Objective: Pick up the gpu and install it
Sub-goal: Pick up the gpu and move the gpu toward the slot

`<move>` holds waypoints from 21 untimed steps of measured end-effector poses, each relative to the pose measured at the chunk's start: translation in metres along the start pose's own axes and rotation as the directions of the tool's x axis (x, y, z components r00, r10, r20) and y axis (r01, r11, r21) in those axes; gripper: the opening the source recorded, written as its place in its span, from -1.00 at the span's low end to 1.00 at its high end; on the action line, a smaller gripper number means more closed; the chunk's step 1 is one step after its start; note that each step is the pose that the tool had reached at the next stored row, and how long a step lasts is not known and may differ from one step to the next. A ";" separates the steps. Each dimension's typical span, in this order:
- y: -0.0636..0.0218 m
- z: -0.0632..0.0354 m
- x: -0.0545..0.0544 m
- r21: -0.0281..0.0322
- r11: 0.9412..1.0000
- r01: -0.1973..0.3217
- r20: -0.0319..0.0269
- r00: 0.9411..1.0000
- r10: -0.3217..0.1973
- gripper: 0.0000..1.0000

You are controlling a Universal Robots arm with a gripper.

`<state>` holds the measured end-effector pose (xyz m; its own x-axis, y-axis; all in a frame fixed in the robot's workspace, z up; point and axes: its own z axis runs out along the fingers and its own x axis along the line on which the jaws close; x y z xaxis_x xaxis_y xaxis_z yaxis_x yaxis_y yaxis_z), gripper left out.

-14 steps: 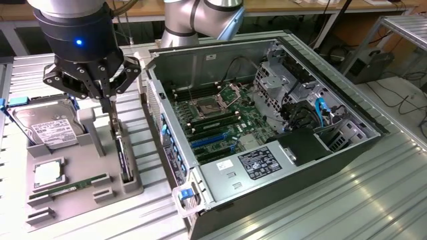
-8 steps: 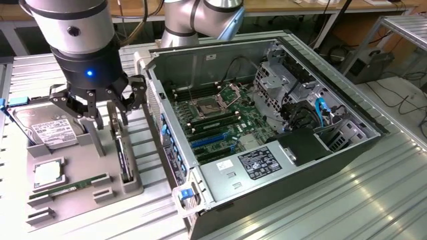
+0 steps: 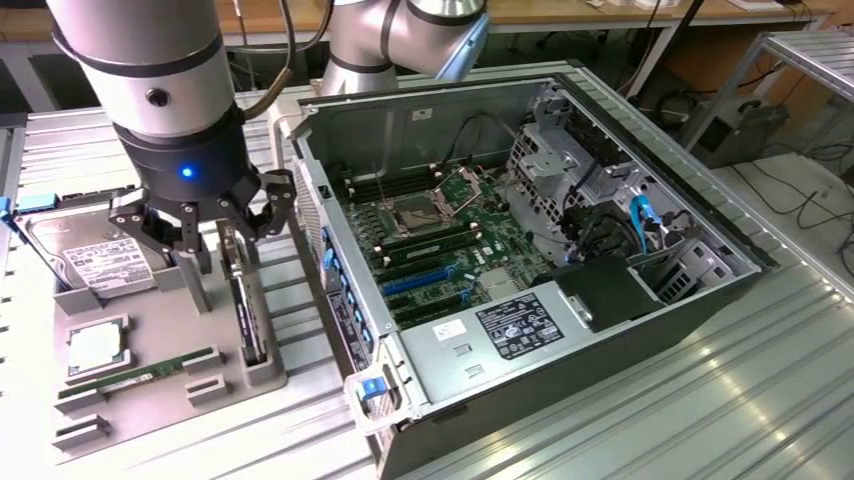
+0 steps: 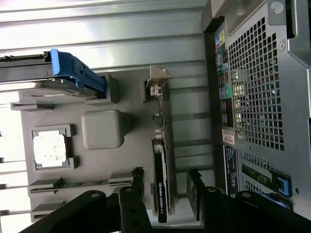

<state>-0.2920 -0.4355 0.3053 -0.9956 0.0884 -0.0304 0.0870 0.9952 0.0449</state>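
The gpu [image 3: 248,310] stands on edge in a slot of the grey holder [image 3: 147,330], at nine o'clock from the computer case [image 3: 400,130] in the exterior view, leaving its top edge free for the open claw [image 3: 220,235] straddling it, not yet clamped.

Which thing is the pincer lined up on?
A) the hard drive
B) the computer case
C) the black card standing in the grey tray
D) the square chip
C: the pincer is open, fingers either side of the black card on edge in the grey tray.
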 end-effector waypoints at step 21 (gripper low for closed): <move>-0.0031 0.0461 0.001 -0.001 1.000 0.000 0.000 1.000 0.000 -0.04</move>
<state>-0.2921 -0.4365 0.2591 -0.9956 0.0886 -0.0302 0.0871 0.9951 0.0461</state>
